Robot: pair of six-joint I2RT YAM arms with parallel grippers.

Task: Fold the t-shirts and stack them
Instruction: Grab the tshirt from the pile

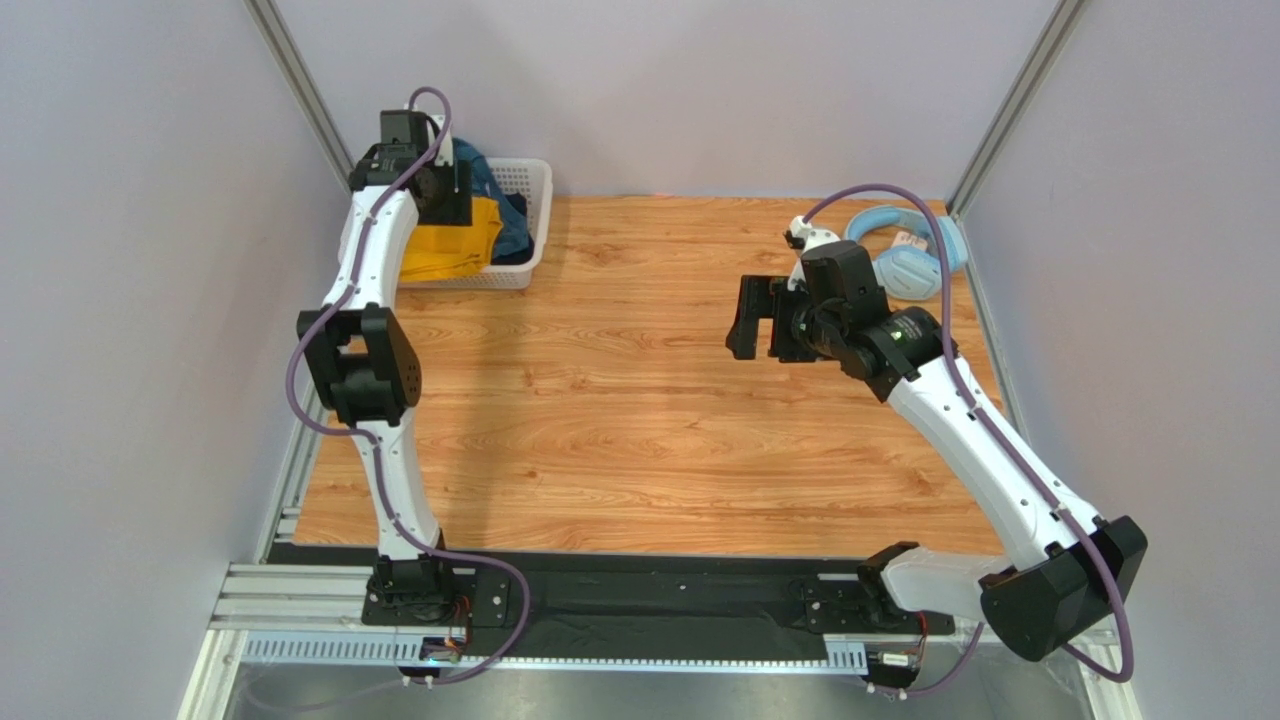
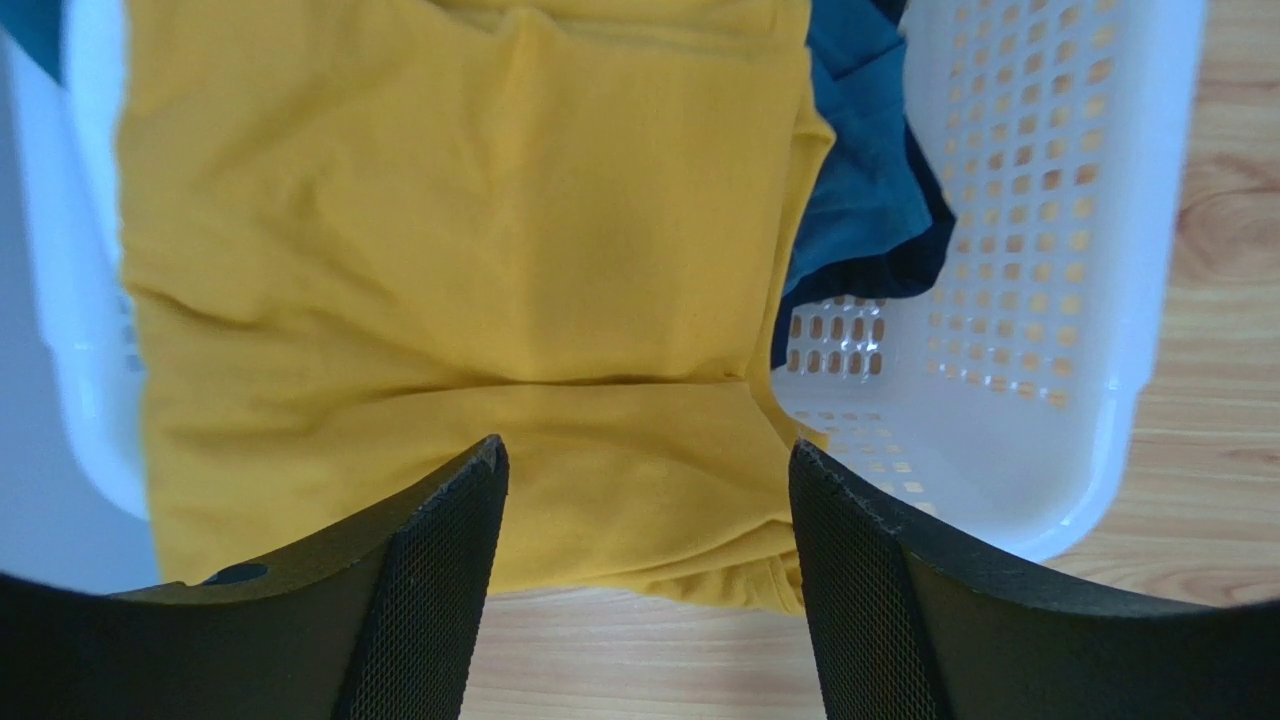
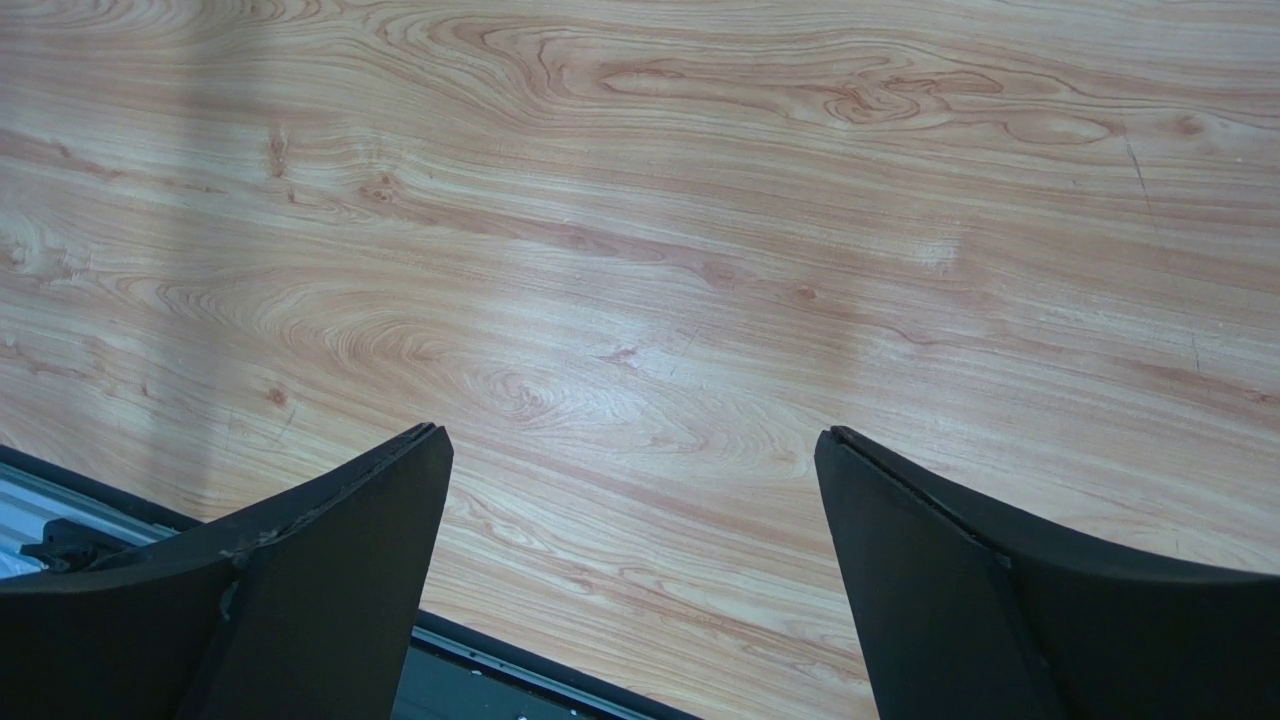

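A mustard-yellow t-shirt (image 1: 451, 248) hangs over the front wall of the white lattice basket (image 1: 529, 183) at the table's far left. Behind it in the basket lies a dark teal-blue t-shirt (image 1: 504, 218). My left gripper (image 1: 440, 192) hovers over them. In the left wrist view the yellow t-shirt (image 2: 451, 255) fills the frame with the teal one (image 2: 864, 180) to its right. The left gripper (image 2: 646, 458) is open, its fingers astride the yellow hem with no cloth pinched. My right gripper (image 1: 747, 320) hangs open over bare wood (image 3: 631, 435).
Light-blue headphones (image 1: 902, 255) lie at the far right of the wooden table (image 1: 646, 405). The basket's lattice wall (image 2: 1022, 285) stands right of the left fingers. A black rail (image 3: 496, 675) runs along the table's near edge.
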